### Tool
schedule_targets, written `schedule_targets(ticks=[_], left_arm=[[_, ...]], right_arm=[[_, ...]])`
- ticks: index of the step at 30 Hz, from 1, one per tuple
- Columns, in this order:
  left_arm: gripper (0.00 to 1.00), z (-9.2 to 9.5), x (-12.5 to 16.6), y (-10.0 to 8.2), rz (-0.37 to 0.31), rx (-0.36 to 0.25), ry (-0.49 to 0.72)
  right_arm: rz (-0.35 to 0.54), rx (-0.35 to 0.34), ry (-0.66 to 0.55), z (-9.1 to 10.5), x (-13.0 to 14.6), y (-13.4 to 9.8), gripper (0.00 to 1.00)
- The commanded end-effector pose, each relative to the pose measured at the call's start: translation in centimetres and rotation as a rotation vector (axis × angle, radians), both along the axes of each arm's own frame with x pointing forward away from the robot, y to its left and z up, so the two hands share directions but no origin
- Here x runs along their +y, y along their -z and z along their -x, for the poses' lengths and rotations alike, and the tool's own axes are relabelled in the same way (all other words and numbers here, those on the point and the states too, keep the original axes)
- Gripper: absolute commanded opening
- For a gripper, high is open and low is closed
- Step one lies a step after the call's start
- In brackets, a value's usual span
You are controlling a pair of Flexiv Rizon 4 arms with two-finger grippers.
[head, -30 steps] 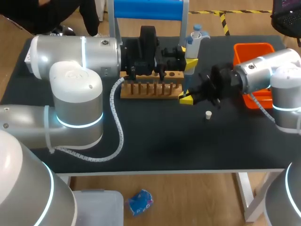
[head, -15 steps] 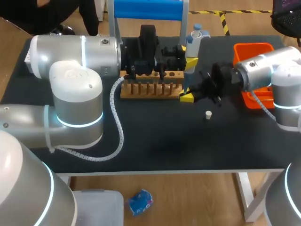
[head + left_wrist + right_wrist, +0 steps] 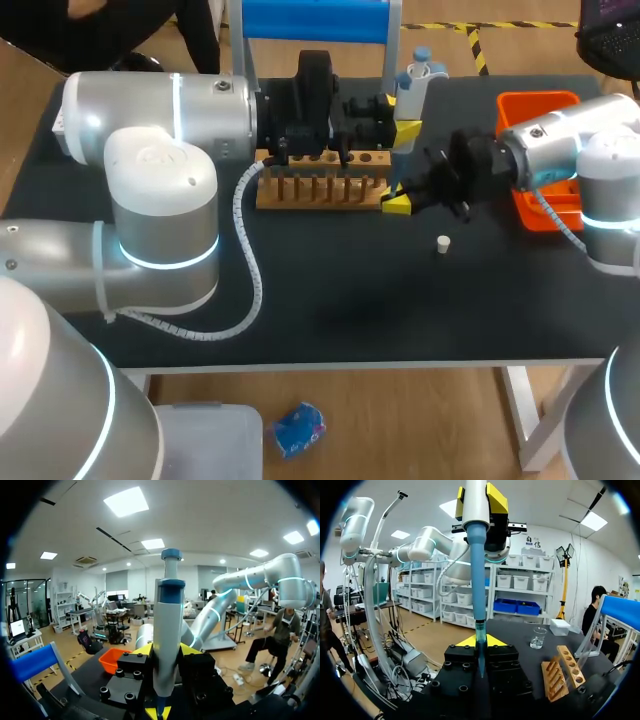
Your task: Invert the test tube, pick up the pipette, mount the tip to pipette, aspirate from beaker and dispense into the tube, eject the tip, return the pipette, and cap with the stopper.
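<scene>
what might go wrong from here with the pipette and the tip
1. The tip is held in the right gripper just under the pipette; if slightly off line, it may seat crooked or drop.
2. The stopper lies loose on the table beside that gripper; a sweep might knock it away.

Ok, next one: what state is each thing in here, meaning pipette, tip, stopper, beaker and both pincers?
pipette: upright, held
tip: at the pipette's lower end, held
stopper: loose on the table, capping nothing
beaker: upright, uncovered
left pincer: shut on the pipette
right pincer: shut on the tip
</scene>
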State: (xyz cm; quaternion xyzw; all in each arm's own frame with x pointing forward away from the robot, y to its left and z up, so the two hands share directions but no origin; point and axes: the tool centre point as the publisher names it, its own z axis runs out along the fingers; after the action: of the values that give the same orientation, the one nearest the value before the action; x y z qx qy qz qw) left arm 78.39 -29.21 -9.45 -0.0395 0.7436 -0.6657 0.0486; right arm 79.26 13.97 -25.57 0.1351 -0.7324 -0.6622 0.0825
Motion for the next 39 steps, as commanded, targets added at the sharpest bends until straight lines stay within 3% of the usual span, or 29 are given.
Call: schedule_targets(ticks=[1,2,3,17,27,39], left_arm=[[0.0,0.1,-0.1,0.8,-0.002,0.002,0.0],[0.0,0.1,-0.1,0.8,-0.002,0.002,0.0],[0.0,0.1,-0.1,0.8,-0.002,0.002,0.0],[0.0,0.1,-0.1,0.8,-0.002,0.002,0.0],[0.0,-0.3,6.3,-1.2,-0.045,-0.044,-0.125],[0.0,-0.3,6.3,-1.2,-0.045,-0.044,-0.125]], right_arm=[[0.014,0.003,-0.004,0.1,0.0,-0.7,0.22],[0.015,0.005,-0.005,0.2,0.0,-0.6,0.84],[0.016,0.007,-0.005,0.3,0.0,-0.5,1.0],[0.063,0.04,-0.003,0.8,-1.0,1.0,1.0],[0.088,0.063,0.006,1.3,-1.7,1.6,1.0],[0.088,0.063,0.006,1.3,-1.7,1.6,1.0]])
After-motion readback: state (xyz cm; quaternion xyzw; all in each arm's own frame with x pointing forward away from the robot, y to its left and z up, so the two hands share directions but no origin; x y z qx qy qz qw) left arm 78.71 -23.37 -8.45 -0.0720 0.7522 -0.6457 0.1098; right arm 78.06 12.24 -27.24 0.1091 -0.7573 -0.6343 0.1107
